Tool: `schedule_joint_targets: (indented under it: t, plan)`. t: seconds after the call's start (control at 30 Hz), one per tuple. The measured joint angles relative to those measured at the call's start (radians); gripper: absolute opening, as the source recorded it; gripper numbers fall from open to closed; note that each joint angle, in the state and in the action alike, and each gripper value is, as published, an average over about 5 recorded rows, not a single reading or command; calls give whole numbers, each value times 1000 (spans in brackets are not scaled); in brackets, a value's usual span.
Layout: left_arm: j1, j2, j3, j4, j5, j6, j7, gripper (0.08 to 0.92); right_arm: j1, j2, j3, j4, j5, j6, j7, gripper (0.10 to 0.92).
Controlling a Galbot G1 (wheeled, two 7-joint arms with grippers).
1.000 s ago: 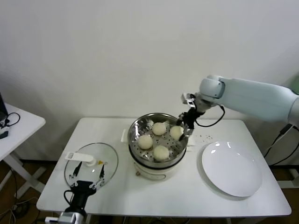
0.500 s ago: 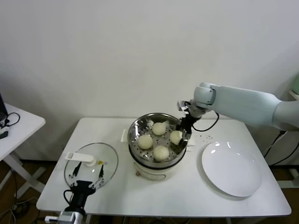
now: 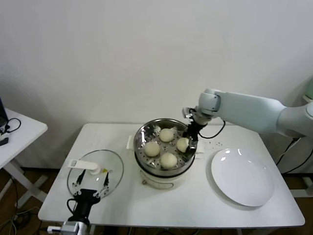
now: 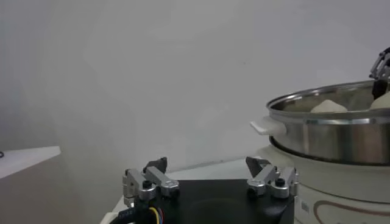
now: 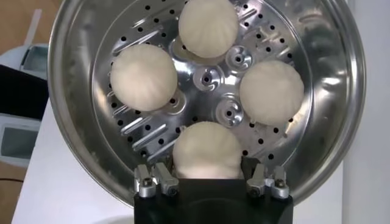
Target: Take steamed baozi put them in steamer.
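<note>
The steamer (image 3: 142, 135) is a shiny perforated basket on a cream-white pot (image 3: 161, 179) at the table's middle. Four baozi lie inside it: three free ones (image 3: 167, 134) (image 3: 152, 149) (image 3: 168, 159) and one at the right side (image 3: 182, 144). My right gripper (image 3: 190, 141) reaches into the basket's right side and is shut on that fourth baozi (image 5: 207, 149), which sits low on the perforated floor. My left gripper (image 3: 92, 179) is open and empty at the table's front left, over the glass lid; the steamer's wall (image 4: 329, 129) shows in its wrist view beyond the gripper (image 4: 206, 163).
A flat glass lid (image 3: 113, 169) with a white handle lies at the front left. A white round plate (image 3: 242, 177) lies at the front right, bare. A second white table (image 3: 19, 129) stands at the far left.
My right gripper has moved down with the fourth baozi, deeper into the right side of the steamer's basket. The left arm has not moved.
</note>
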Motion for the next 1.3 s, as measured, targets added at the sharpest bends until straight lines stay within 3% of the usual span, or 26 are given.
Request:
schedule_joint_targets:
  t: [0.3,0.9,1.3]
  plan:
    - [4,1,-1,-1,-4,-2,0,823,-2,-3,-2,3,-2,9,4,817]
    - [1,2,2,-2,-8,1,0,823,85,-70,28,72,73,29,-51,823]
    - [-17,2,-4,-14,-4,20,-1,823,159,-271,79,210,92,64,-49,823]
